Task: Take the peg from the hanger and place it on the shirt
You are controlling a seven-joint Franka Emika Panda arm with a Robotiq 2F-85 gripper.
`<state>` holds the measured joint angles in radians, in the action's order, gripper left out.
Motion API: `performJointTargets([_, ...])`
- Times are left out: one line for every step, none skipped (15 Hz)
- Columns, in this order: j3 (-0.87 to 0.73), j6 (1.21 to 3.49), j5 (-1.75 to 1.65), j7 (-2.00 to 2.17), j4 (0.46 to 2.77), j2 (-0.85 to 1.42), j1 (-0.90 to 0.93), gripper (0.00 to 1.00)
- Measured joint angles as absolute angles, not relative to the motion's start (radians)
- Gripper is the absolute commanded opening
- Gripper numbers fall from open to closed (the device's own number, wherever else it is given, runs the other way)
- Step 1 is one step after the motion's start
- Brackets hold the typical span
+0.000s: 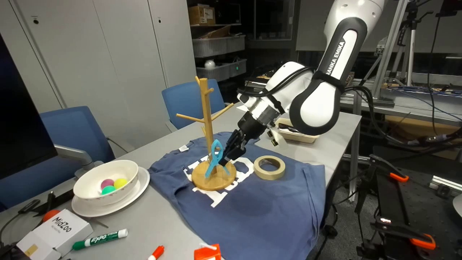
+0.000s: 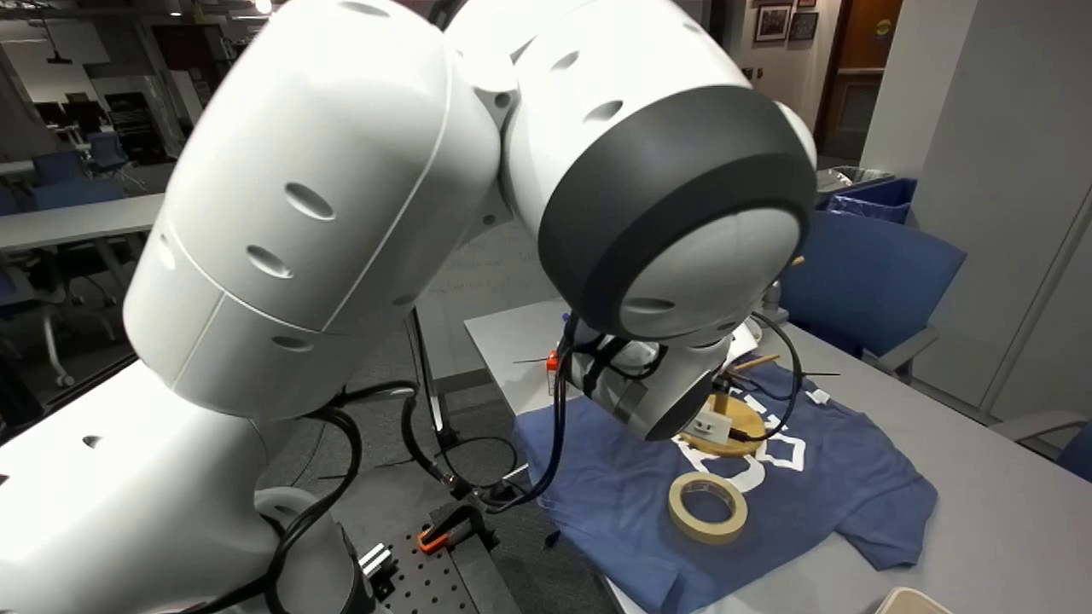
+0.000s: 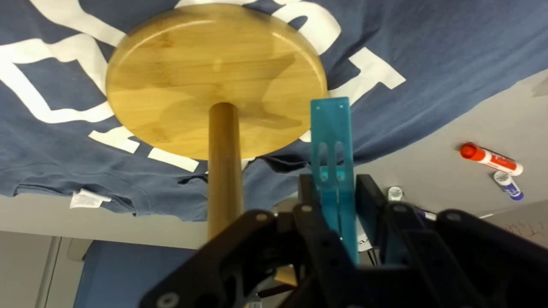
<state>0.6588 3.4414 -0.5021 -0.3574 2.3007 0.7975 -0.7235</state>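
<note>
The teal peg is between the fingertips of my gripper, beside the lower pole of the wooden hanger. In the wrist view the peg points away from the black fingers, which close on its sides. The hanger's pole and disc base stand to the left of it there. The peg appears off the hanger's side arms. The navy shirt lies flat under the base; it also shows in an exterior view, where the arm hides the gripper and peg.
A tape roll lies on the shirt near the hanger. A bowl with coloured balls sits on a plate. A green marker, a white box and a red marker lie on the table. A beige tray stands behind the gripper.
</note>
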Motion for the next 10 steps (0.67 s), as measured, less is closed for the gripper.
performJointTargets([0.669,3.443,-0.502,-0.357,2.313,0.792,-0.733,0.07])
performJointTargets([0.682,3.443,-0.502,-0.357,2.326,0.786,-0.746,0.07])
performJointTargets([0.7,3.443,-0.502,-0.357,2.34,0.782,-0.762,0.07])
performJointTargets([0.721,3.443,-0.502,-0.356,2.354,0.78,-0.782,0.07])
performJointTargets([0.744,3.442,-0.502,-0.355,2.368,0.78,-0.803,0.07])
performJointTargets([0.77,3.441,-0.502,-0.354,2.384,0.779,-0.826,0.07])
performJointTargets([0.795,3.44,-0.502,-0.353,2.399,0.779,-0.85,0.07])
performJointTargets([0.821,3.437,-0.502,-0.352,2.416,0.779,-0.874,0.07])
performJointTargets([0.847,3.432,-0.502,-0.35,2.432,0.779,-0.899,0.07])
performJointTargets([0.872,3.421,-0.502,-0.348,2.447,0.779,-0.923,0.07])
